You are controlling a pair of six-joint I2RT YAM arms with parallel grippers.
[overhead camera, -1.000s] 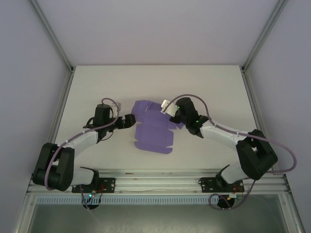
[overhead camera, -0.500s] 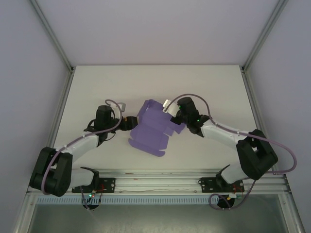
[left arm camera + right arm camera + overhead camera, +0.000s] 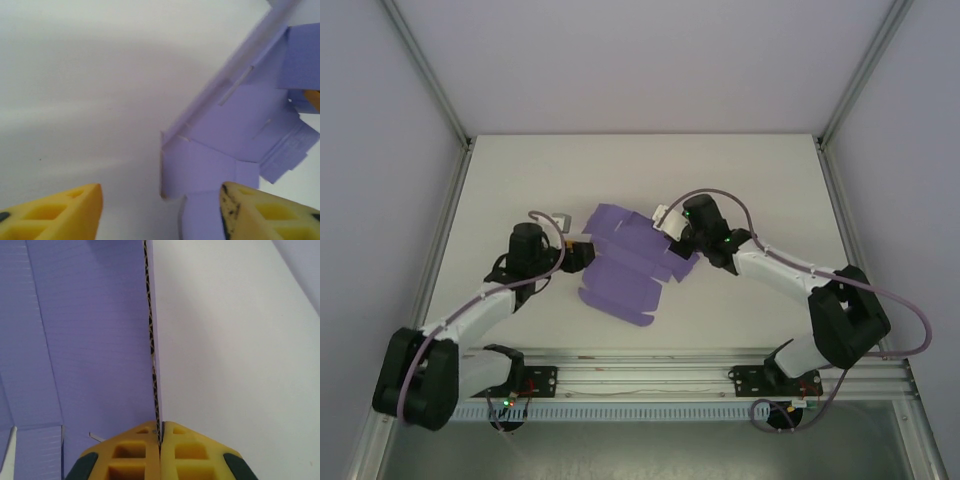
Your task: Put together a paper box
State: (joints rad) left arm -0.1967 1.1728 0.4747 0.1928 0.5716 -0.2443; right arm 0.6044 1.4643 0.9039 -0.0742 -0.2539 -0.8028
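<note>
The paper box (image 3: 625, 265) is a flat purple die-cut sheet with flaps and slits, tilted up off the white table at mid-table. My right gripper (image 3: 680, 245) holds its right edge. In the right wrist view the yellow fingers (image 3: 140, 450) are pressed together on the card's thin edge, with the gripper (image 3: 160, 426) shut and the purple sheet (image 3: 75, 340) spreading to the left. My left gripper (image 3: 588, 250) is at the sheet's left edge. In the left wrist view it (image 3: 160, 200) is open, and a corner flap of the sheet (image 3: 240, 120) reaches in between the fingers without being pinched.
The white table (image 3: 520, 180) is bordered by aluminium frame posts (image 3: 445, 215) on both sides and a rail (image 3: 650, 375) along the near edge, where both arm bases are bolted. Bare tabletop lies beyond the sheet and to its sides.
The sheet has swung a little to the left in the right gripper's hold. The left gripper has stayed at the sheet's left edge, and its jaws have narrowed.
</note>
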